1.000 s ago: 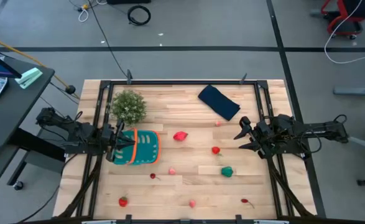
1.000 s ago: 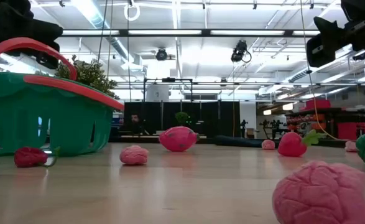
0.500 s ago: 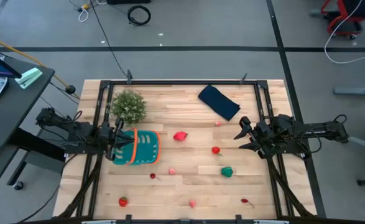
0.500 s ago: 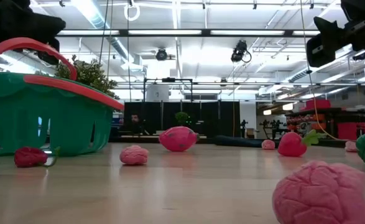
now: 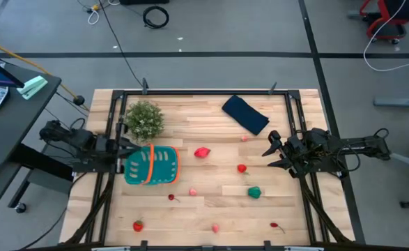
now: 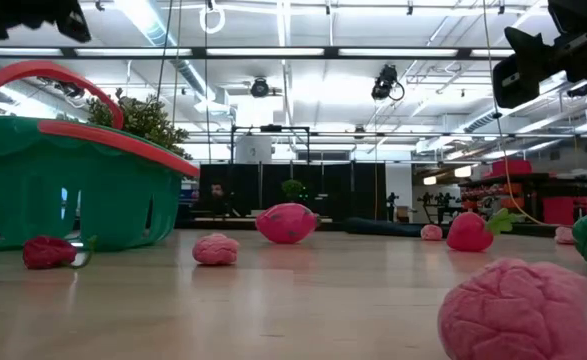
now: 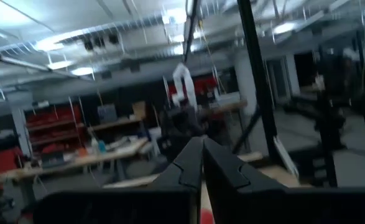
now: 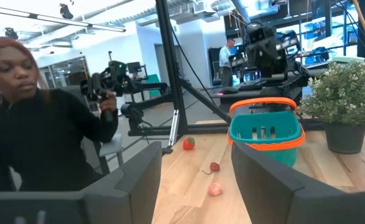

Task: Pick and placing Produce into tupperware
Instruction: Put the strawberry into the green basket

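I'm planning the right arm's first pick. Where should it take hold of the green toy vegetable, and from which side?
Grip the green vegetable across its rounded middle, coming straight down from above. It lies alone on bare table, apart from the nearest red fruit, so the fingers have room on both sides. The right gripper waits open nearby; the left gripper, fingers shut, is by the teal container.

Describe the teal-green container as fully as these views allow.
The tupperware is really a small basket of teal-green plastic with slotted walls, an orange rim and an orange hoop handle standing up over it. It sits upright on the wooden table near its left edge, just in front of the potted plant. The left gripper is beside its left end, apparently not touching. A small red fruit lies by its base. It appears empty.
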